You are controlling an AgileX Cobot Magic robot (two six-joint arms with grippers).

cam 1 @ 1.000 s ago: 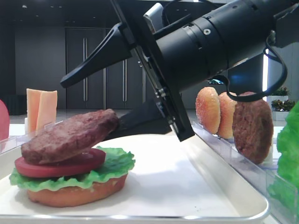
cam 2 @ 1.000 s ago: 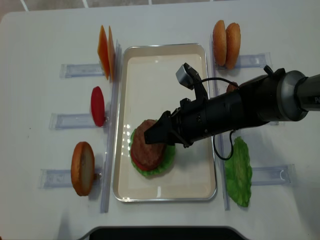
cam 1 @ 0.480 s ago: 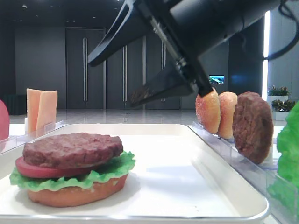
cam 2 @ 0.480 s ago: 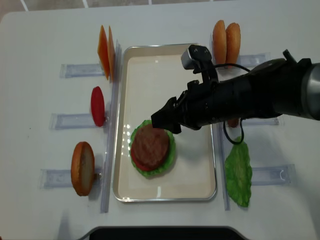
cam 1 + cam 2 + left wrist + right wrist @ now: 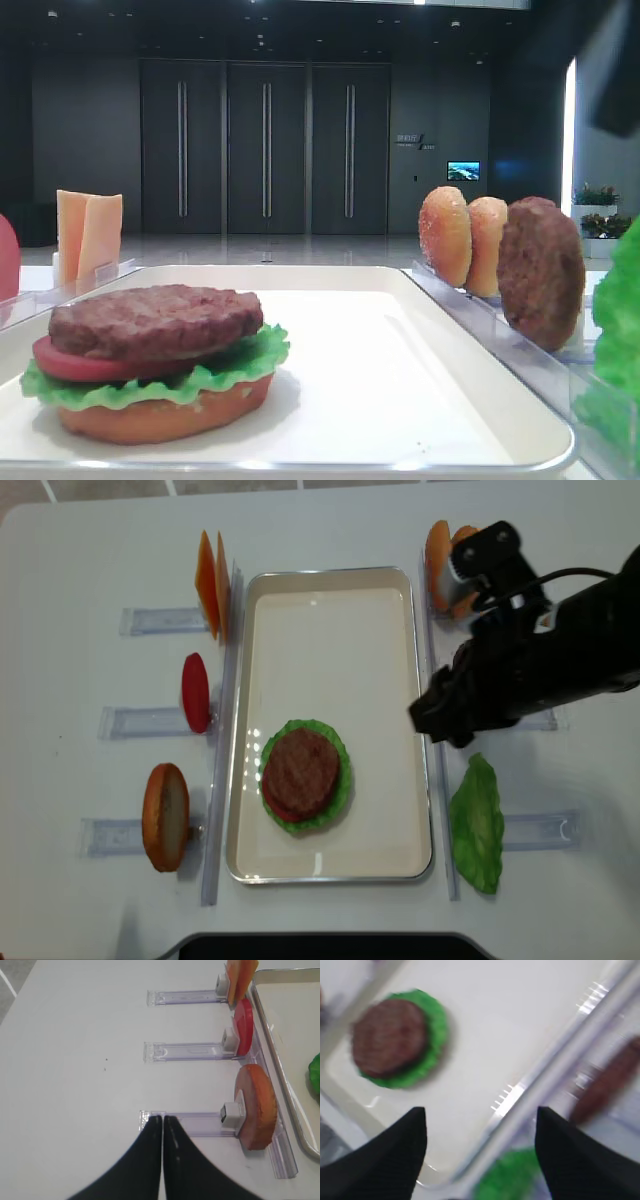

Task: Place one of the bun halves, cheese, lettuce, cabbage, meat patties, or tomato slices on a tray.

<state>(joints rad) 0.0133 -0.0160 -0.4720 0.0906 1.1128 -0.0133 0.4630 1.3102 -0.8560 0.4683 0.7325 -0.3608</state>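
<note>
On the white desk [image 5: 90,550] the tray [image 5: 330,590] carries my stack near its front edge, patty [image 5: 300,771] on top, right jaws spread wide and empty over the tray's right rim, left jaws pressed together; a careless reach could topple the upright bun [image 5: 165,816].
</note>
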